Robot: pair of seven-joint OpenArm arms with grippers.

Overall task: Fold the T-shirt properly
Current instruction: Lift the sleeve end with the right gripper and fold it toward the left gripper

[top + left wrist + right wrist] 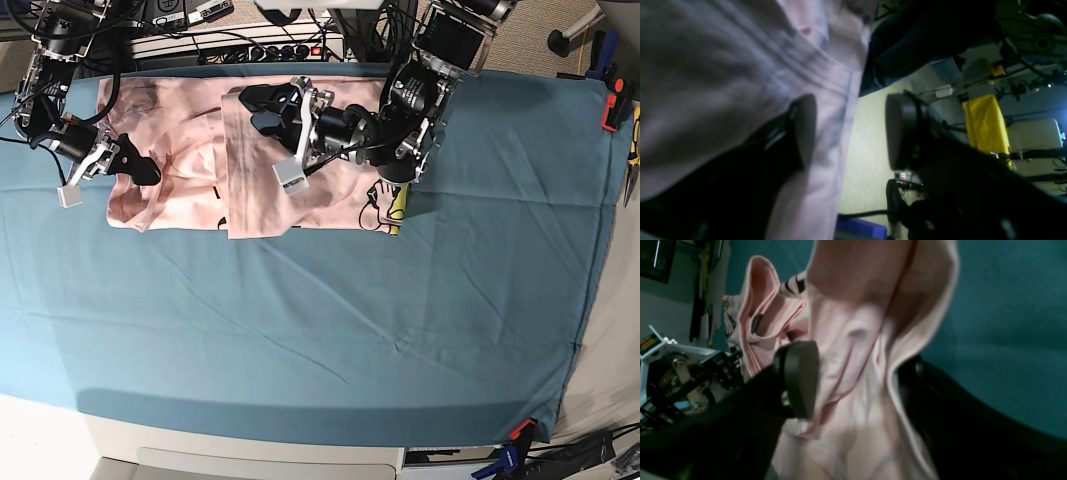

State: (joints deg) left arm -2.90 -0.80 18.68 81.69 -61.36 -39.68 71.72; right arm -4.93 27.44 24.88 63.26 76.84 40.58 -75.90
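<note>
Teal tablecloth [420, 300] under half-folded T-shirt [190, 170]

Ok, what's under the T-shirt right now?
The teal tablecloth lies under the T-shirt, showing all around it. A printed, yellow-edged part peeks out below the left arm. Anything else beneath is covered by the fabric.

You are in a robotics lab or workshop. The desk [300, 330] is draped in a teal tablecloth [480, 200] held by clamps [612, 100]. A power strip and cables [270, 45] run along its far edge. Machine frames [1033, 30], a yellow cloth [987, 123] and floor cabling show behind.
</note>
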